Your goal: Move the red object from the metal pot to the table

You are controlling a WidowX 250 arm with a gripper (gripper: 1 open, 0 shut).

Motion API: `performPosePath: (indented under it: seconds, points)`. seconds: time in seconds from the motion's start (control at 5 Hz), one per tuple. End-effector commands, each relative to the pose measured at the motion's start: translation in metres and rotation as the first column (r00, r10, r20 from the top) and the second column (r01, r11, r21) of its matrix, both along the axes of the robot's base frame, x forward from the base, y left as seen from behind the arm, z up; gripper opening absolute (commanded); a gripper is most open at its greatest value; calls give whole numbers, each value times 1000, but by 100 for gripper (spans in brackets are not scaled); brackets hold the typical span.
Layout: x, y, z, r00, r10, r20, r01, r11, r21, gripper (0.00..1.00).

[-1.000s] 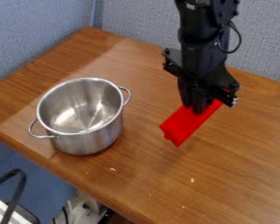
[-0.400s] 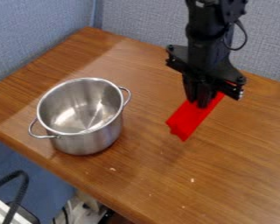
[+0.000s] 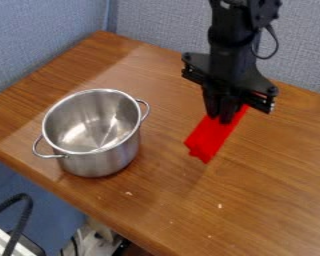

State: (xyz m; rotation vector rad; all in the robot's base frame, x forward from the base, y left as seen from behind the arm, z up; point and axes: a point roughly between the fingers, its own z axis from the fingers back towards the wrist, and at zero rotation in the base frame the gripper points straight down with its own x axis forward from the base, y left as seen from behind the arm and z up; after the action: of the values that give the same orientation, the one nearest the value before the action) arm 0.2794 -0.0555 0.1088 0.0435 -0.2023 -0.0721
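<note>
Pincer (image 3: 227, 112) clamping tight on block (image 3: 212, 136), tilting it over table (image 3: 276, 190), at 3 o'clock from empty pot (image 3: 92, 131).

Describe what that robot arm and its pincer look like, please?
The arm is black all over, built of blocky, boxy segments, with a thin dark cable looping at its right side. It widens into a flat black cross-piece, below which the pincer narrows to two slim dark fingers. No markings are legible.
</note>
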Motion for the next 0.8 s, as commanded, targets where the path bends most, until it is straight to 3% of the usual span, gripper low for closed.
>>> performPosePath:
  seconds: [0.0, 0.2, 0.4, 0.6]
  points:
    - [-11, 4, 9, 997, 49, 56, -50, 999, 15, 0]
    - [-17, 9, 4, 990, 123, 68, -124, 992, 17, 0]
    - [-15, 6, 4, 992, 93, 86, -94, 996, 9, 0]
    - [-12, 5, -3, 992, 94, 85, -96, 995, 17, 0]
